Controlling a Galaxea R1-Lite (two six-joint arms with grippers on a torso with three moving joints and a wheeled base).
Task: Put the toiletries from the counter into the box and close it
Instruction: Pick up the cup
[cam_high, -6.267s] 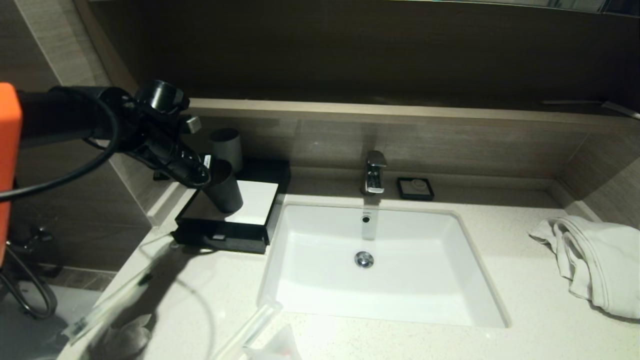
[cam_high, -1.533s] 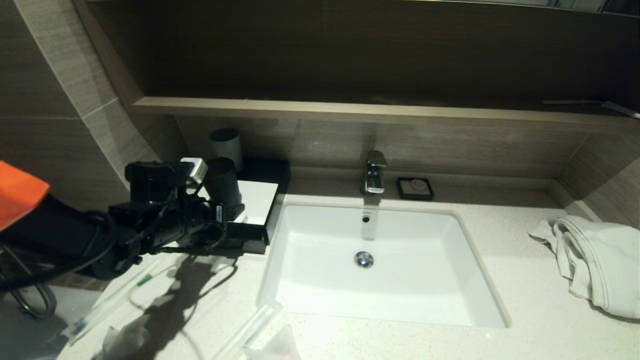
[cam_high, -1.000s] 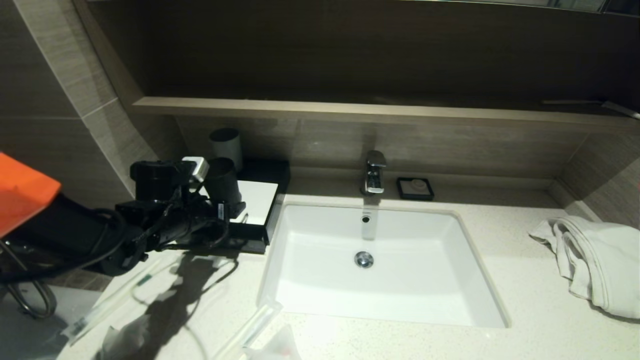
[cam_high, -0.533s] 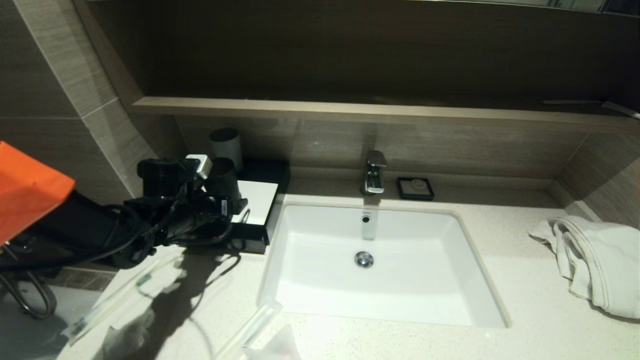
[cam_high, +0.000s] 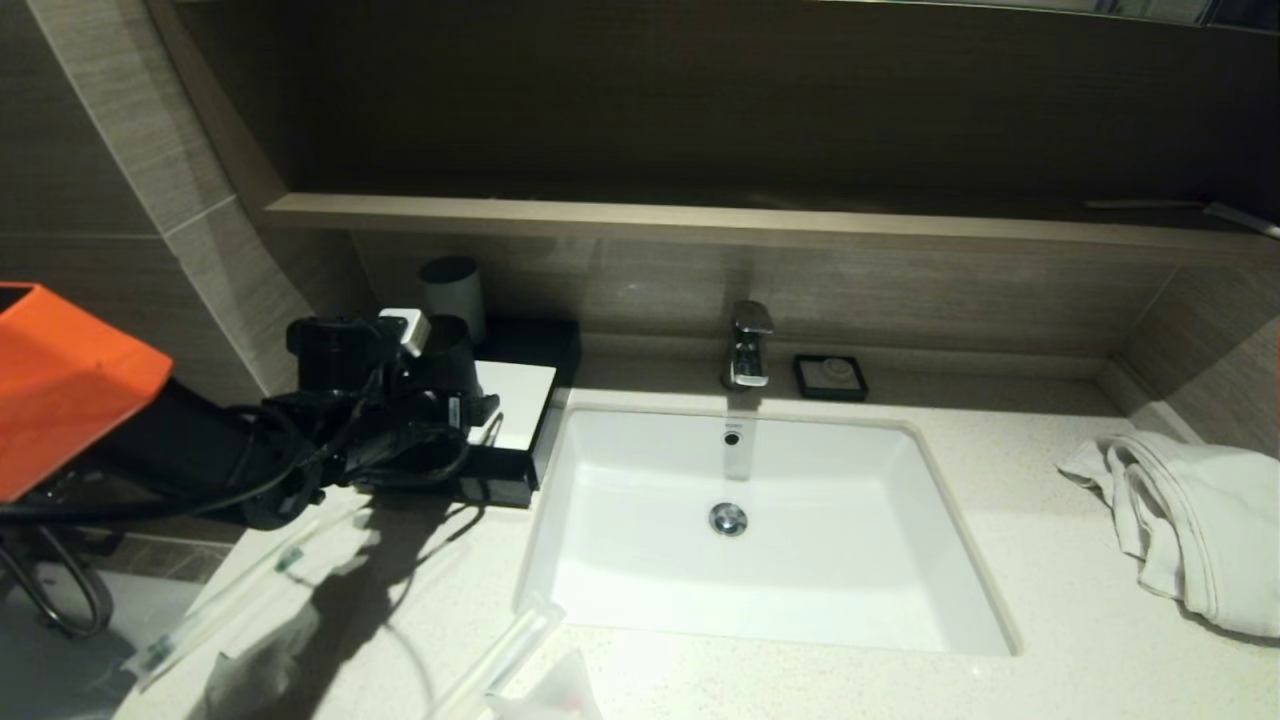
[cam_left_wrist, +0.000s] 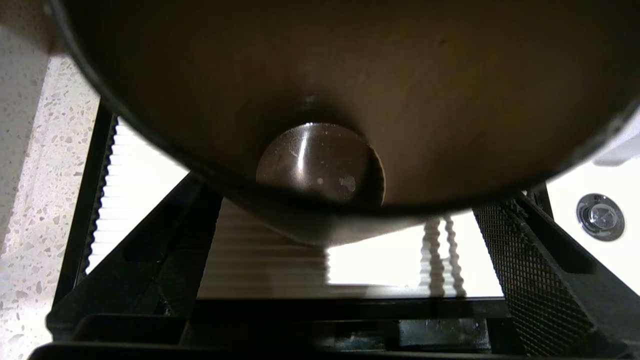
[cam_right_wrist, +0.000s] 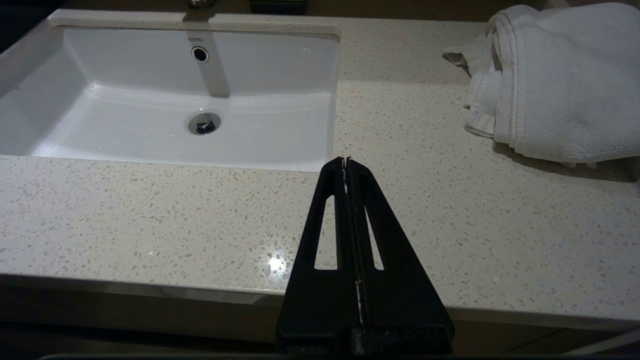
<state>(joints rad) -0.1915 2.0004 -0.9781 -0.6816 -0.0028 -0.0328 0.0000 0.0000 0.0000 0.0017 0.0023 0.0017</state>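
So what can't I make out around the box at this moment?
- Low black box with white top panel: in the head view the left hand and arm cover its front.
- Left wrist view: the dark round cup fills most of the picture.
- Clear-wrapped toiletries: cut by the head view's lower edge.

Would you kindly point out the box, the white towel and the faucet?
box (cam_high: 520, 400), head view, white top panel.
white towel (cam_high: 1195, 520), head view, middle of the folds.
faucet (cam_high: 750, 345), head view, chrome body.

- Black cup (cam_left_wrist: 350, 100) lying tipped, mouth gaping just above the wide-spread jaws.
- Grey cup (cam_high: 452, 283) beyond it.
- Faucet (cam_high: 750, 345), soap dish (cam_high: 831, 376), white towel (cam_right_wrist: 555, 80) well apart.
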